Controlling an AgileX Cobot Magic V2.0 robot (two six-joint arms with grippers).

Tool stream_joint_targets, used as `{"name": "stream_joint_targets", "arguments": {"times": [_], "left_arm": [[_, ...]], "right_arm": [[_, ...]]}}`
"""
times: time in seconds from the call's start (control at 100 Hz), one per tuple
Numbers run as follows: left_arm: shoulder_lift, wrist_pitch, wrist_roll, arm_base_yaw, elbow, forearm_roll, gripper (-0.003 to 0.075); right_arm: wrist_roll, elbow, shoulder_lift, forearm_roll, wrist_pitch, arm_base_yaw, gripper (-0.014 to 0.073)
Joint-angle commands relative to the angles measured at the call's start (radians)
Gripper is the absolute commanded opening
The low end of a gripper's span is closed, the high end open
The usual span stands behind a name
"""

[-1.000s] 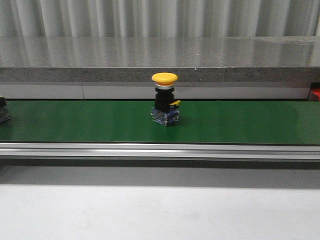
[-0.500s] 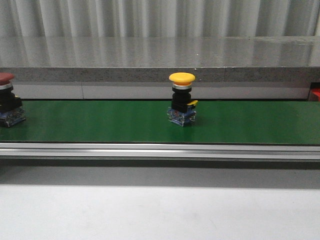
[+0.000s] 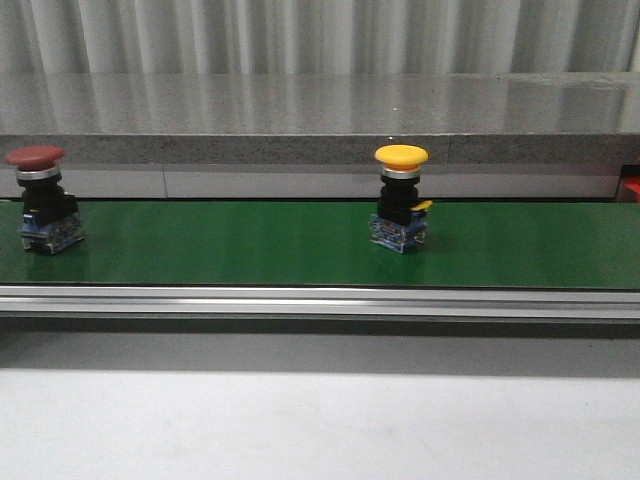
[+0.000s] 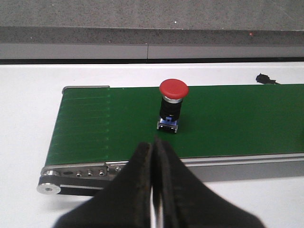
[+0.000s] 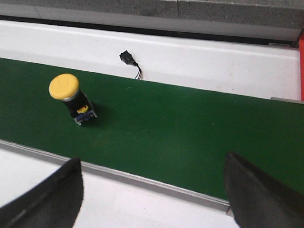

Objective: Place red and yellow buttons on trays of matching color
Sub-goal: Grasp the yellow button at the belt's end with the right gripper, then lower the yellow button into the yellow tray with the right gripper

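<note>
The left end effector has its two dark, matte fingers pressed together with only a hairline seam between them, and it holds nothing. Just ahead of its tips, standing upright on the green conveyor belt, is the red button: a smooth, domed mushroom cap on a silver collar, a black cylindrical body, and a blue and clear plastic base. The belt's surface is flat and faintly ribbed near its rounded end, framed by a brushed metal rail with small screws.

The right end effector is spread wide, its dark fingers far apart at the two edges of its wrist view, gripping nothing. The yellow button stands on the belt ahead of it and off toward one finger, well apart from both; it has the same mushroom shape, with a yellow tab on its base. A small black connector with a short wire lies on the white worktop beyond the belt.

No tray is clearly visible.
</note>
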Motion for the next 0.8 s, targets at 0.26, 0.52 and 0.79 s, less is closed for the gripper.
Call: {"name": "stream_joint_targets", "arguments": {"times": [0.26,0.52,0.79], "left_arm": [[0.004,-0.067,0.001,-0.008,-0.027,-0.026,-0.0020],[0.004,-0.067,0.001,-0.008,-0.027,-0.026,-0.0020],[0.004,-0.067,0.001,-0.008,-0.027,-0.026,-0.0020]], "right_arm": [[-0.039,-0.113,0.246,0.061,-0.025,0.148,0.0645],[-0.042,-0.217,0.471,0.045,-0.016,0.269,0.0645],[-0.051,-0.265,0.635,0.028,-0.127,0.305,0.0643]]}}
